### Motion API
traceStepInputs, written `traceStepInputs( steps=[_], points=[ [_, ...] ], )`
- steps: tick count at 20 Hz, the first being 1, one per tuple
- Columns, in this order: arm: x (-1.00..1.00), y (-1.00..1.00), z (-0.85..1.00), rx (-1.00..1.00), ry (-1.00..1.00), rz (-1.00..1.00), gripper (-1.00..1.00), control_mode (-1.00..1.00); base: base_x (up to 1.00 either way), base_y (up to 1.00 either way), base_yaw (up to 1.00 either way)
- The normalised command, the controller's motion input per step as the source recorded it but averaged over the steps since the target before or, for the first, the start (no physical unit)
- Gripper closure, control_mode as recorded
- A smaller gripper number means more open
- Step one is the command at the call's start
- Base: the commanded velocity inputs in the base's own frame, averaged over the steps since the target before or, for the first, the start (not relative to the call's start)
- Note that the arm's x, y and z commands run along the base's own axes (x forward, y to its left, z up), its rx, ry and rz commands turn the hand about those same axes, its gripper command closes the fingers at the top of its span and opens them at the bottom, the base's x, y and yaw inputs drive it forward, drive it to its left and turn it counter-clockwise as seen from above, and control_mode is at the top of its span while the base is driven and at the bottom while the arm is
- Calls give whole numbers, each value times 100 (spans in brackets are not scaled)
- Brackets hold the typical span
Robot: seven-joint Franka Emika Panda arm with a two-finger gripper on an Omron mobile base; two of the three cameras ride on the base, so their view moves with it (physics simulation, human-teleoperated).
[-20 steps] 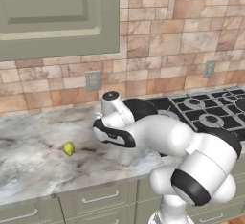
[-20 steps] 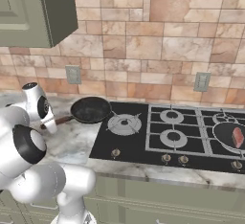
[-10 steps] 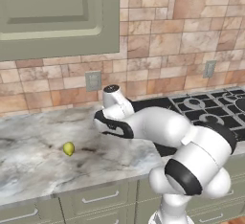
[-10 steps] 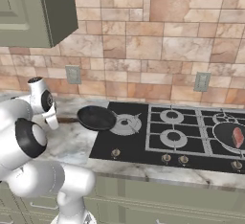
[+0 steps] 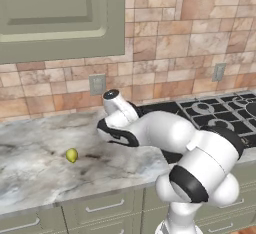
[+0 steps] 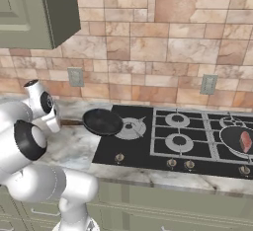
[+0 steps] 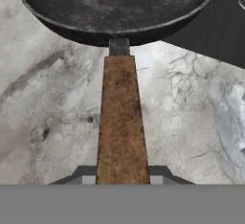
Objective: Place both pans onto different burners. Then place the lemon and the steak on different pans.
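My gripper (image 7: pixel 122 177) is shut on the brown wooden handle (image 7: pixel 121 122) of a black pan (image 7: pixel 115 3). In the right base view the gripper (image 6: pixel 56 122) holds this pan (image 6: pixel 102 122) over the left edge of the black cooktop (image 6: pixel 148 148), just left of the front-left burner (image 6: pixel 131 128). The other pan (image 6: pixel 236 139) sits on the front-right burner with the steak (image 6: pixel 245 141) in it. The lemon (image 5: pixel 72 155) lies on the marble counter, left of my arm.
Two more burners (image 6: pixel 178 120) (image 6: pixel 179 140) stand bare in the middle of the cooktop. Brass knobs (image 6: pixel 171 163) line its front edge. A tiled wall with outlets (image 6: pixel 75 77) runs behind, and a green cabinet (image 6: pixel 29 13) hangs above on the left.
The wooden-handled pan has travelled right and forward in my grip, from the back of the counter to the cooktop's left edge. The lemon, steak and other pan have not moved.
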Motion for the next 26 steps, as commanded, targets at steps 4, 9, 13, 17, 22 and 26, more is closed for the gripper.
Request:
traceStepInputs(
  steps=[4, 9, 13, 17, 22, 26],
  points=[
    [6, 0, 0, -14, -17, -7, 100, -100, 0, 0, 0],
    [38, -16, 0, -5, 3, -9, 100, -100, 0, 0, 0],
    [64, -29, 0, 0, 13, -9, 100, -100, 0, 0, 0],
    [59, -30, 0, 0, 12, -7, 100, -100, 0, 0, 0],
    [36, -18, 0, 0, 5, -3, 100, -100, 0, 0, 0],
    [23, -14, -1, 0, 1, -1, 100, -100, 0, 0, 0]
  ],
)
